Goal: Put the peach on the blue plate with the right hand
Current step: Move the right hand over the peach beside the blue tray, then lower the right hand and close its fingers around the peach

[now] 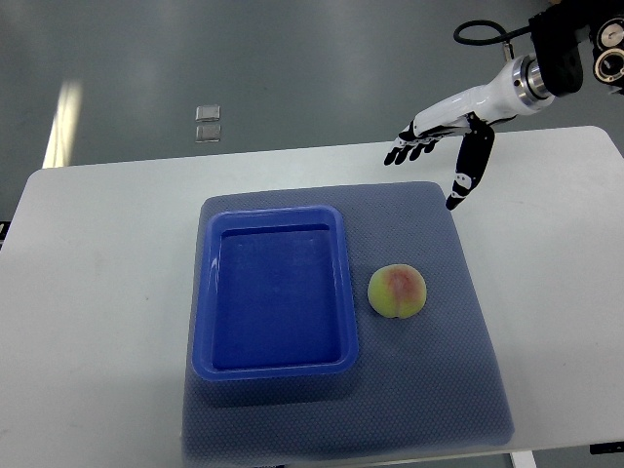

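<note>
white table over grey floor, blue mat at centre, blue plate on the mat, peach just right of the plate, right hand beyond the mat's far right corner, fingers spread, holding nothing

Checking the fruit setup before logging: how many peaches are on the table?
1. The peach lies on the grey mat, just right of the blue plate, which holds nothing. Nothing looks hidden.

R hand, fingers spread
</note>
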Robot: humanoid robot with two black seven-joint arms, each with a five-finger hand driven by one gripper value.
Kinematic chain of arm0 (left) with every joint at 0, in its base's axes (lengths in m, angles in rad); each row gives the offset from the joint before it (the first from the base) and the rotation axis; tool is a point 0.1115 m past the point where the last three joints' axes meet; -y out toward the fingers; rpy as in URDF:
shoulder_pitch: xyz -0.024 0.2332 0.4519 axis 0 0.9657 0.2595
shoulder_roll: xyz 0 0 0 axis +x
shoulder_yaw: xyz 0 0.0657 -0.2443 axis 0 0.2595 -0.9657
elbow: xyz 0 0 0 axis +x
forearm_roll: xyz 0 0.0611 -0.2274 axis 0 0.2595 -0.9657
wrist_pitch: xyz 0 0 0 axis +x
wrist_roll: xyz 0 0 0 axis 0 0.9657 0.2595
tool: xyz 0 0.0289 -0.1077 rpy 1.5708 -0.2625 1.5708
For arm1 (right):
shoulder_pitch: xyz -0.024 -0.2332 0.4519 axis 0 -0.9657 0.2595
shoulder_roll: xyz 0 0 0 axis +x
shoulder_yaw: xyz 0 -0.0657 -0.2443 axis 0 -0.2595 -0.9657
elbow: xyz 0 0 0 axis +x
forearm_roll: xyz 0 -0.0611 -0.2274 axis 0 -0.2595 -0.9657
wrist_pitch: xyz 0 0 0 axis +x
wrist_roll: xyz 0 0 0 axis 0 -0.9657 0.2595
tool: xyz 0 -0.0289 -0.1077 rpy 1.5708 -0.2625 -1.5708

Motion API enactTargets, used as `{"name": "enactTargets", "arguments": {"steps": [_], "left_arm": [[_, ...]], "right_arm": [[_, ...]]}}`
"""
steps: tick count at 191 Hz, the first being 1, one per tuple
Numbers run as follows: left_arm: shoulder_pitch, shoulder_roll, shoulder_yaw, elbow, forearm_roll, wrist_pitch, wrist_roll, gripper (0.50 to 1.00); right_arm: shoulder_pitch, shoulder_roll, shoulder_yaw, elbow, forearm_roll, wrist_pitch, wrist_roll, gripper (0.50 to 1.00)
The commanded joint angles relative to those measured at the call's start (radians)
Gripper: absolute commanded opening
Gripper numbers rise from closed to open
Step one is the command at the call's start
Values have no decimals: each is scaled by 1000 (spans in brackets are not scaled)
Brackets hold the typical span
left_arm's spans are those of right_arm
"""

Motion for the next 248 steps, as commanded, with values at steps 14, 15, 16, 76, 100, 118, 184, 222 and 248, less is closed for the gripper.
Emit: {"name": "enactTargets", "arguments": {"steps": [14, 15, 16, 76, 100, 118, 184, 222, 248], "left_arm": [[0, 0, 0, -1, 0, -1, 0, 1000], [0, 0, 0, -1, 0, -1, 0, 1000], [0, 0, 0, -1, 0, -1, 0, 1000], [0, 0, 0, 1, 0, -1, 0, 1000], [0, 0, 0, 1, 0, -1, 0, 1000], [0, 0, 0, 1, 0, -1, 0, 1000], [0, 0, 0, 4, 0, -1, 0, 1000], [0, 0, -2, 4, 0, -1, 0, 1000], [0, 0, -2, 5, 0, -1, 0, 1000]], "right_arm": [[-60, 0, 9, 21, 55, 0, 8, 928], [-60, 0, 9, 21, 55, 0, 8, 928], [-60, 0, 9, 21, 55, 0, 8, 928], [-273, 7, 107, 26, 66, -134, 11, 928], [-321, 5, 141, 26, 66, -139, 11, 928], [-373, 3, 193, 26, 69, -140, 14, 930], [-540, 3, 305, 26, 65, -152, 23, 928], [-651, 26, 388, 21, 52, -200, 57, 928], [-694, 30, 397, 17, 32, -226, 79, 930]]}}
